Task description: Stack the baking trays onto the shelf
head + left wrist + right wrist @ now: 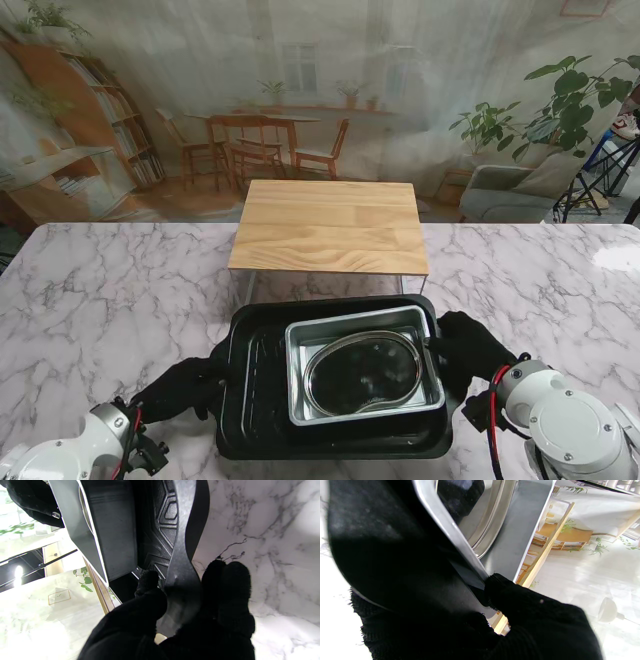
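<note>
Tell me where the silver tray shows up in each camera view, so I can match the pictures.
Stand view: silver tray sits centre, nested in the black tray, nearer to me than the shelf.
Left wrist view: silver tray fills the upper middle, beyond the left hand.
Right wrist view: its rim runs diagonally across the centre, by the right hand.
Shared landmark: the shelf's wooden edge.

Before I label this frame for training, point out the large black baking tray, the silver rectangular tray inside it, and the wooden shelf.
Large black baking tray (262, 380), stand view, bare floor.
Silver rectangular tray (296, 385), stand view, left rim.
Wooden shelf (330, 226), stand view, top board.
</note>
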Controlling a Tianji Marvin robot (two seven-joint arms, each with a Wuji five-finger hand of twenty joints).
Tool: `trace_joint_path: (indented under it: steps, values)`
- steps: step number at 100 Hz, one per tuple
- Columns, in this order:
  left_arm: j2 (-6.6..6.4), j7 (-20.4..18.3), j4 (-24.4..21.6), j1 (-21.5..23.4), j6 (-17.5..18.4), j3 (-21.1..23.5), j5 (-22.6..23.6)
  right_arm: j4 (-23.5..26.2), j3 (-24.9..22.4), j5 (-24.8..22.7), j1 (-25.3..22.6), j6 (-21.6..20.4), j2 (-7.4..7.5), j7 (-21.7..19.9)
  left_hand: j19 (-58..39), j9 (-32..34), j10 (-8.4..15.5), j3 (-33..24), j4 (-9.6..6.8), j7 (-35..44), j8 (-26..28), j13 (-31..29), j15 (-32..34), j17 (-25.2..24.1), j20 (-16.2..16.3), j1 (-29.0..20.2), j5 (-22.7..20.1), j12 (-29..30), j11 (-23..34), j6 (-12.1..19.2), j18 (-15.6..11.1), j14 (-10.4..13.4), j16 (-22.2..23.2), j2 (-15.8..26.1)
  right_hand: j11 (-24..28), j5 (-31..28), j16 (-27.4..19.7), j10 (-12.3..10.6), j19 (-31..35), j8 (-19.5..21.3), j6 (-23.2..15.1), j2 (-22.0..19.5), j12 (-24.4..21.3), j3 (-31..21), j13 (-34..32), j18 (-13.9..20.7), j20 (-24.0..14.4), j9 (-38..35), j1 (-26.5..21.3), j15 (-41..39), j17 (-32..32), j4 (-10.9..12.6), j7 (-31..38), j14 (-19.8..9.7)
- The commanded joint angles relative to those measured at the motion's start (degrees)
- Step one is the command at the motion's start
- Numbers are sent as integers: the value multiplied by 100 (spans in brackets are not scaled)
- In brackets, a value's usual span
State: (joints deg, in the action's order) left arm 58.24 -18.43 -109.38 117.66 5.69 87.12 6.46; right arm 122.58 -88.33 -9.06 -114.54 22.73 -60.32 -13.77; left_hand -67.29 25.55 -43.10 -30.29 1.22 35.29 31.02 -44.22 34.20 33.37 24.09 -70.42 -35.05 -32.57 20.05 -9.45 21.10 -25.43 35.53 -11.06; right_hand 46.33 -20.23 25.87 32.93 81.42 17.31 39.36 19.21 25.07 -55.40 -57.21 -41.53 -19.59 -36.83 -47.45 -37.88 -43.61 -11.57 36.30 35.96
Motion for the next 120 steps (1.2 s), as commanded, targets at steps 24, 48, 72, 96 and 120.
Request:
trace_joint_path:
  steps: [24, 48, 72, 96, 120]
  values:
    - [140, -596, -1157, 116, 619, -110, -285, 871, 228, 244, -407, -554, -112, -569, -100, 2378, 3619, -286, 29, -1, -10, -261, 142, 232, 15, -181, -125, 113, 494, 153, -1174, 682, 70, -115, 115, -807, 52, -1523, -80, 2, -2995, 80, -19, -252, -432, 2131, 38, -172, -275, -304, -95, 142, 1008, -2142]
    - [106, -785, -1350, 93, 662, -6, -432, 1070, 128, 297, -424, -585, -93, -674, -115, 2378, 3603, -299, 30, -18, -14, -279, 147, 255, 10, -175, -133, 117, 486, 140, -1172, 679, 74, -119, 121, -831, 47, -1489, -84, -10, -2965, 93, -29, -282, -475, 2128, 59, -187, -277, -305, -147, 135, 969, -2138]
    - [73, -945, -1531, 55, 751, 77, -565, 1207, 36, 313, -437, -640, -67, -801, -123, 2381, 3595, -308, 30, -20, -10, -306, 156, 296, 0, -170, -140, 116, 486, 141, -1171, 680, 79, -130, 118, -852, 41, -1463, -83, -18, -2938, 98, -42, -303, -515, 2140, 76, -202, -281, -301, -193, 134, 932, -2136]
    - [61, -1022, -1677, 63, 850, 208, -670, 1247, 2, 359, -412, -673, -59, -848, -128, 2388, 3582, -311, 32, -28, -9, -323, 159, 312, -14, -168, -135, 117, 487, 128, -1180, 681, 83, -128, 110, -870, 37, -1449, -84, -23, -2913, 98, -56, -322, -531, 2147, 94, -206, -280, -292, -209, 132, 893, -2131]
    - [61, -1036, -1801, -14, 987, 368, -769, 1263, -27, 422, -311, -737, -43, -931, -122, 2403, 3569, -318, 28, -46, -16, -338, 160, 336, -33, -165, -157, 124, 480, 125, -1173, 683, 87, -128, 110, -887, 36, -1441, -81, -21, -2902, 103, -62, -337, -550, 2087, 112, -212, -282, -291, -250, 129, 861, -2127]
